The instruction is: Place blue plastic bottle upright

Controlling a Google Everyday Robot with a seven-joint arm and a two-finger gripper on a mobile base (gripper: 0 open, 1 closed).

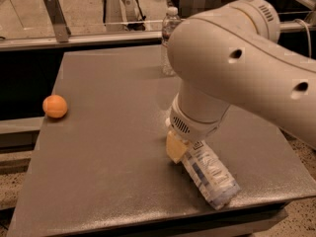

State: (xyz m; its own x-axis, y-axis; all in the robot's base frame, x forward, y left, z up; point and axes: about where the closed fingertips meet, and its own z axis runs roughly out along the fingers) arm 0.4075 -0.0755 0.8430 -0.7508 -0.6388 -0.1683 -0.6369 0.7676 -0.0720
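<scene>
The blue plastic bottle [210, 174] lies on its side on the grey table [98, 152], near the front right corner, with its ribbed base toward the front edge. Its pale blue-and-white label faces up. My gripper [184, 151] hangs from the big white arm [232, 68] and sits over the bottle's upper end. One yellow finger pad [175, 147] presses against the bottle's left side; the other finger and the cap are hidden under the wrist. The gripper looks shut on the bottle.
A slimmer clear bottle [170, 31] stands upright at the table's back edge, partly behind my arm. An orange ball [54, 106] rests at the table's left edge. A metal rail and bracket [55, 16] run behind the table.
</scene>
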